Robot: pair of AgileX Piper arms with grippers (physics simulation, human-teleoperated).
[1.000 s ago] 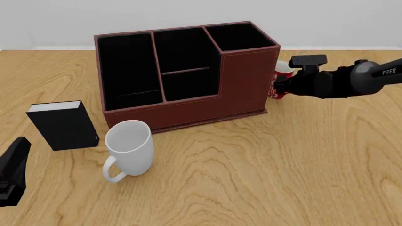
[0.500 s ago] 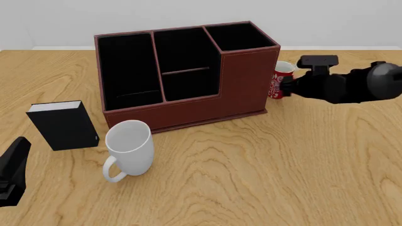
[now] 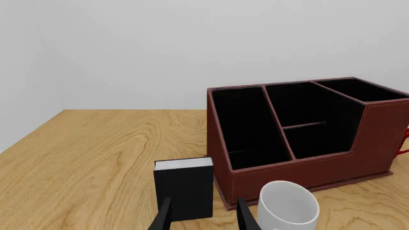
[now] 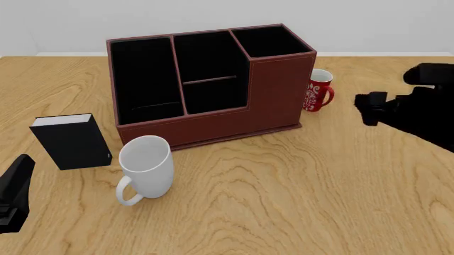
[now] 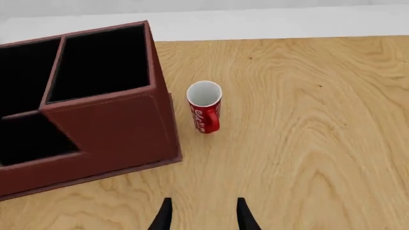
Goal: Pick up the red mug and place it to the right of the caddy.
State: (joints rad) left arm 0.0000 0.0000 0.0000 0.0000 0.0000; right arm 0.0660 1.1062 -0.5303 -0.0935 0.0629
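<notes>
The red mug (image 4: 318, 90) stands upright on the table just right of the caddy (image 4: 212, 85), its handle pointing right. In the right wrist view the mug (image 5: 205, 113) stands beside the caddy's end wall (image 5: 102, 120). My right gripper (image 4: 367, 108) is open and empty, well clear of the mug to its right; its fingers (image 5: 164, 215) frame bare table in the wrist view. My left gripper (image 4: 16, 192) is open and empty at the near left edge, and it also shows in its wrist view (image 3: 203, 220).
A small black book-like box (image 4: 71, 141) stands left of the caddy's front. A larger plain white mug (image 4: 146, 167) stands in front of the caddy. Both show in the left wrist view, the box (image 3: 185, 188) and the white mug (image 3: 288, 209).
My right gripper has let go of the red mug and drawn back to the right and nearer. The mug stays standing beside the caddy. The left arm has not moved.
</notes>
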